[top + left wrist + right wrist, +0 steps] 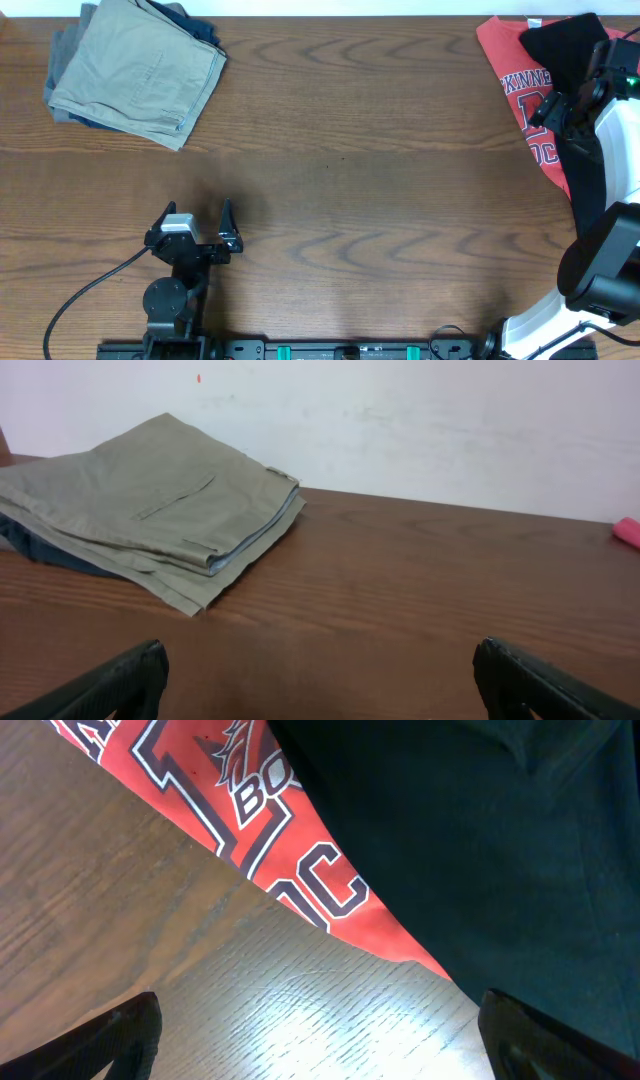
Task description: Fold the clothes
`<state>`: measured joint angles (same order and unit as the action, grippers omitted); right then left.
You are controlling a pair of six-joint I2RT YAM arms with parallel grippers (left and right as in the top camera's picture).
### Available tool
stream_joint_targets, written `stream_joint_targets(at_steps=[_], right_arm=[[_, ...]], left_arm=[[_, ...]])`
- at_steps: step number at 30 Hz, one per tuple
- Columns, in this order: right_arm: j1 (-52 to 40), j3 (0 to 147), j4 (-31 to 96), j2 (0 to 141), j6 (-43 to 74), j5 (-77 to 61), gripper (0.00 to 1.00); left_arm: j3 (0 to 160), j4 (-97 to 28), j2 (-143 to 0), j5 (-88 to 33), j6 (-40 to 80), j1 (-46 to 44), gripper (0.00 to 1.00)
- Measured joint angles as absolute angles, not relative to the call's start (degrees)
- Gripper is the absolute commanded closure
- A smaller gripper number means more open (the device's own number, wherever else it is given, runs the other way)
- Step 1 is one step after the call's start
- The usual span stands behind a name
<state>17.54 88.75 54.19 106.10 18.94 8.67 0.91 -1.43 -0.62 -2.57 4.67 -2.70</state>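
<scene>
Khaki trousers (135, 75) are noted folded at the far left corner of the table (380, 200), laid on a navy garment (45, 552) and a grey garment (60, 65). A red printed T-shirt (515, 95) is seen at the far right, partly covered by a black garment (565, 45). The left gripper (196, 216) is spread wide and empty near the front edge, well apart from the trousers. The right gripper (320, 1040) is spread wide over the T-shirt's edge, with nothing held.

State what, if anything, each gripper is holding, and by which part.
Nothing is held. The left gripper is open, apart from the folded khaki trousers; the right gripper is open by the red T-shirt and black garment.
</scene>
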Motion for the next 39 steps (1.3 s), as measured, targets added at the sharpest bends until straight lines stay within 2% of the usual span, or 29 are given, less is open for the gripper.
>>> stream_joint_targets(at_steps=[10, 29, 39], right_arm=[[16.56, 88.71, 54.22, 102.91, 18.94, 8.64, 0.01], [15.90, 88.79, 54.17, 55.99, 19.03, 8.73, 0.01], [9.23, 88.82, 55.86, 41.78, 19.05, 10.09, 0.01]], left_arm=[[0.91, -1.43, -0.62, -2.57, 4.67, -2.70, 0.02], [1.10, -1.72, -0.62, -2.52, 4.67, -2.70, 0.02], [1.10, -1.72, -0.62, -2.52, 4.67, -2.70, 0.02]])
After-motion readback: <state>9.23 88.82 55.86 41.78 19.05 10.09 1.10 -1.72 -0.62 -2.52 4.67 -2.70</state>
